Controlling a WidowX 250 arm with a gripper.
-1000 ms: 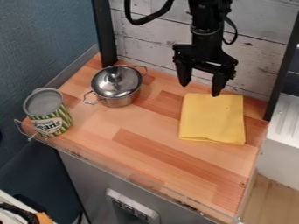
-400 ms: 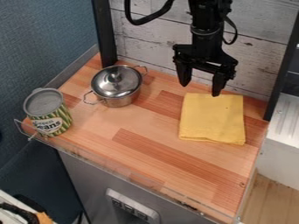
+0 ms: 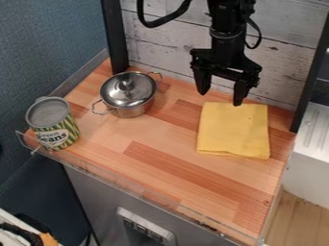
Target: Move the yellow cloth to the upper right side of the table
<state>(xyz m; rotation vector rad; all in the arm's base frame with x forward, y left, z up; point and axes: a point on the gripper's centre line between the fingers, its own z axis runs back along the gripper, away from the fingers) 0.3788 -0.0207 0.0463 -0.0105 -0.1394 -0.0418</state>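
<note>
Going from the left: leave the green-striped can [image 3: 55,129] alone, same for the lidded metal pot [image 3: 128,96] a bit farther back on the wooden surface [image 3: 173,161]. Well apart from the action, so no need to dodge either. Next, check the hand [image 3: 220,99]: hanging at the far edge of the yellow cloth [image 3: 233,132], fingers spread, pinching nothing. Can't tell about contact with the fabric, so play it safe. As for the cloth, lying folded and pretty flat at the far right of the surface, so probably on target already, imo. Would treat a clean exit as the current step: go straight up, slowly, fingers kept wide, no sideways sweep. Watch for a snag at that far edge; might ruck up the fold or drag it out of place. Don't drift right either, mind the black post [image 3: 308,89].
</note>
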